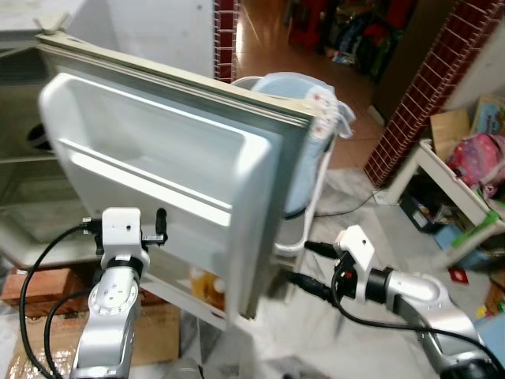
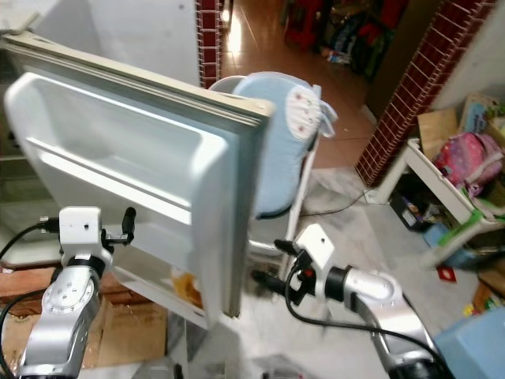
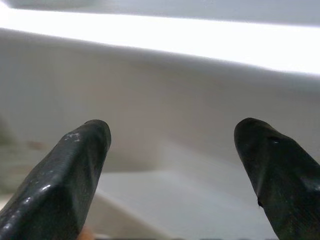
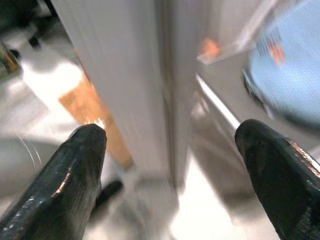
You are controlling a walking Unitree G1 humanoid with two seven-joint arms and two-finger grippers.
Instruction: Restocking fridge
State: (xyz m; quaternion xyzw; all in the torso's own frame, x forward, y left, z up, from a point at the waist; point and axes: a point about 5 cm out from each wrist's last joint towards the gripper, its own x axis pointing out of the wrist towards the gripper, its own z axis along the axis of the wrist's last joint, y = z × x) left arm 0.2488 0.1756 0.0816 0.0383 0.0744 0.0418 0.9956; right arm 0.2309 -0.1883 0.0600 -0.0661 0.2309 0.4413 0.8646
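The white fridge door (image 1: 173,158) stands swung open across the middle, its inner shelves facing me. A yellowish item (image 1: 207,288) sits in the lowest door shelf. My left gripper (image 1: 151,230) is raised in front of the door's inner side, open, with nothing between its fingers (image 3: 75,165); the left wrist view looks onto a white door shelf (image 3: 170,100). My right gripper (image 1: 298,264) is low at the door's free edge (image 4: 170,100), open and empty, one finger on either side of that edge's line. The fridge's interior (image 1: 24,181) lies at the far left.
A pale blue high chair (image 1: 316,150) stands right behind the door. A cardboard box (image 1: 47,316) lies on the floor at lower left. At the right are a brick pillar (image 1: 426,95) and a white rack with a pink bag (image 1: 473,158). Black cables hang off both arms.
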